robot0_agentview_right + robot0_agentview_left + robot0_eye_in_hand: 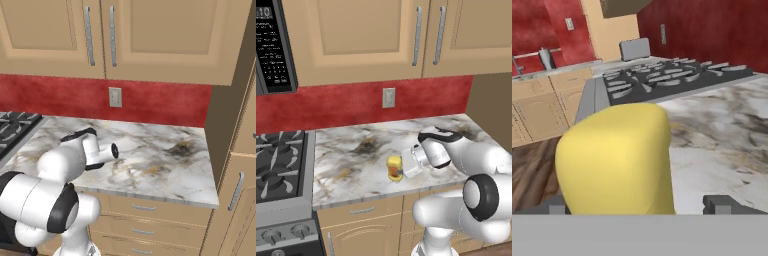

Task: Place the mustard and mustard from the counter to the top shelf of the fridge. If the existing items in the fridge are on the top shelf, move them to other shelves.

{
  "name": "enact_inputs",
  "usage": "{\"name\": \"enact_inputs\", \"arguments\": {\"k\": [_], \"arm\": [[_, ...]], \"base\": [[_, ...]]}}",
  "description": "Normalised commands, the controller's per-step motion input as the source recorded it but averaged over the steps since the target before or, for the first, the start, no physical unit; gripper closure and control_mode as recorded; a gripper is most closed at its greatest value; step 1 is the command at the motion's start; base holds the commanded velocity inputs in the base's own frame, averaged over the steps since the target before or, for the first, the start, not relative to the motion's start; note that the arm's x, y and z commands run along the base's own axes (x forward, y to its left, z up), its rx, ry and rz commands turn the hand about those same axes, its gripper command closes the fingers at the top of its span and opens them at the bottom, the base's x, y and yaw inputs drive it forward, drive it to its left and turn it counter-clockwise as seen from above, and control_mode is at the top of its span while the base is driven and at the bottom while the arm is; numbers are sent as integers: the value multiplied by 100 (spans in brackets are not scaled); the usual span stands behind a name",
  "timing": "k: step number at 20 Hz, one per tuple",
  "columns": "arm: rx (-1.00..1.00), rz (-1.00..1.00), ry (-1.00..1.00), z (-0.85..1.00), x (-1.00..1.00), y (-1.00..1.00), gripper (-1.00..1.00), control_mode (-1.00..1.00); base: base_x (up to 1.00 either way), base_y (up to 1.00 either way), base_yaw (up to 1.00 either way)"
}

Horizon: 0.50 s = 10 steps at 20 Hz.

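The squat mustard jar (394, 168) stands upright on the marbled surface (356, 150), near its front edge and between the stove (278, 160) and the arm, its yellow lid on top and an orange-red label low on its side; whatever is printed on that label is too small to read. In the hand view the jar's yellow body (617, 160) rises large and close between the two dark fingertips (722, 204), which stand wide to either side of it without touching, so the gripper (410, 162) is spread and level with the jar from the side, holding nothing. That sideways, low approach looks chosen so that the fingers can close across the jar's round body rather than on its lid. The task seems to be at its first pick: this jar is not yet grasped, and the fridge lies outside these pictures. Beyond the jar sit the stove's light grey grates, a red backsplash with a pale wall outlet (388, 97), and tan upper cabinets (371, 35). The microwave panel (271, 45) at upper left carries white digits and rows of lettering, too blurred to make out.
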Motion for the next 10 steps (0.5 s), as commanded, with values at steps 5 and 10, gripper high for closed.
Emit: {"name": "enact_inputs", "arguments": {"k": [5, 10], "arm": [[0, 0, 0, -1, 5, 3, 100, -100], [0, 0, 0, 7, 0, 0, 100, -100]], "base": [[0, 0, 0], [0, 0, 0]]}}
